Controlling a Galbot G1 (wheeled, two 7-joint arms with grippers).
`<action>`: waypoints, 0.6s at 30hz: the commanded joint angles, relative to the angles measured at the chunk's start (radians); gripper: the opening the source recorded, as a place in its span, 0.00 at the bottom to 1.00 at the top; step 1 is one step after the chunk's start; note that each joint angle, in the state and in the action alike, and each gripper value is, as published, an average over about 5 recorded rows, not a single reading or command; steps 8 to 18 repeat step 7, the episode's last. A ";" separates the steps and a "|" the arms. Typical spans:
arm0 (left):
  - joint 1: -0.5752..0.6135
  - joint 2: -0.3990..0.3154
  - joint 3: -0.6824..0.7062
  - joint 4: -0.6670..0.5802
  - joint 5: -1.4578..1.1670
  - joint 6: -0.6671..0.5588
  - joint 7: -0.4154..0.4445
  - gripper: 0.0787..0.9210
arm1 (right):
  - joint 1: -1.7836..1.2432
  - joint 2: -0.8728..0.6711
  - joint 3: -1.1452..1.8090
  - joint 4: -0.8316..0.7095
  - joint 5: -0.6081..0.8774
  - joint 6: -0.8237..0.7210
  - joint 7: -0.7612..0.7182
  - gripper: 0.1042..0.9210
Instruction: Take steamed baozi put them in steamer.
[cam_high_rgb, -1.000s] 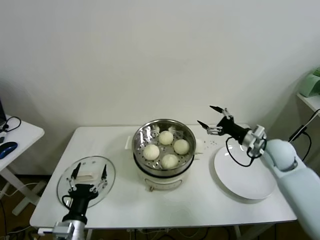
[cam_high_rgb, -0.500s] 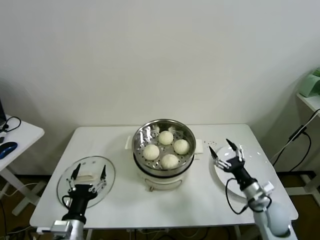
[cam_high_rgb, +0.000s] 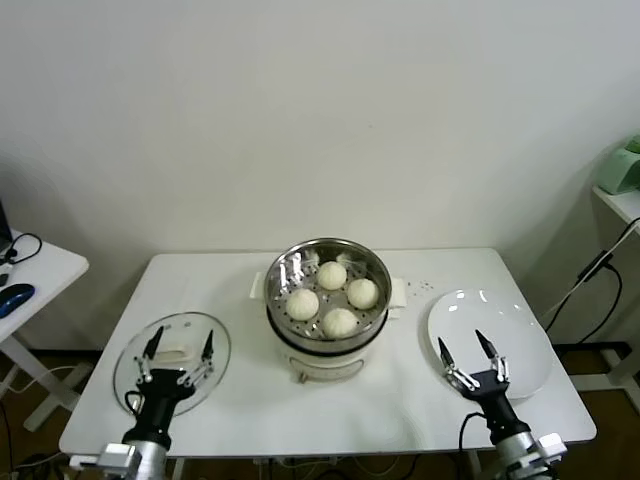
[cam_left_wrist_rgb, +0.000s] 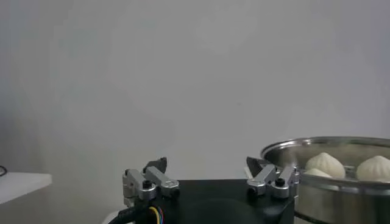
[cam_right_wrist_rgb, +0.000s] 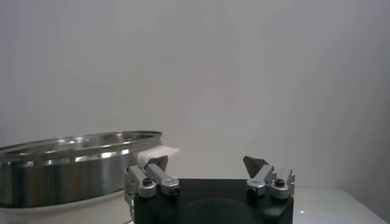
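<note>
Several off-white baozi (cam_high_rgb: 332, 275) lie in the shiny steel steamer (cam_high_rgb: 285, 262) on its white cooker base at the table's middle. My right gripper (cam_high_rgb: 462, 345) stands open and empty at the front right, over the near edge of the white plate (cam_high_rgb: 505, 320), well apart from the steamer. My left gripper (cam_high_rgb: 181, 342) is parked open at the front left above the glass lid (cam_high_rgb: 132, 362). The left wrist view shows its open gripper (cam_left_wrist_rgb: 207, 164) with the steamer (cam_left_wrist_rgb: 341, 185) and baozi (cam_left_wrist_rgb: 326, 163) beyond. The right wrist view shows its open gripper (cam_right_wrist_rgb: 207, 163) beside the steamer (cam_right_wrist_rgb: 67, 164).
The white plate holds nothing. A small side table with a blue mouse (cam_high_rgb: 15, 297) stands at the far left. A shelf with a green object (cam_high_rgb: 622, 170) and a hanging cable (cam_high_rgb: 590, 275) are at the far right. A white cooker handle (cam_right_wrist_rgb: 159, 152) juts toward the right gripper.
My right arm has drawn back from beside the steamer's right rim to the table's front right, over the plate, staying open and empty. The left arm has not moved.
</note>
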 joint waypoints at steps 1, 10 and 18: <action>0.008 -0.001 0.006 0.010 0.026 -0.037 0.012 0.88 | -0.074 0.050 0.032 0.034 -0.004 0.018 0.004 0.88; 0.011 -0.003 0.007 0.011 0.035 -0.042 0.003 0.88 | -0.066 0.057 0.027 0.033 -0.014 0.005 0.000 0.88; 0.011 -0.003 0.007 0.011 0.035 -0.042 0.003 0.88 | -0.066 0.057 0.027 0.033 -0.014 0.005 0.000 0.88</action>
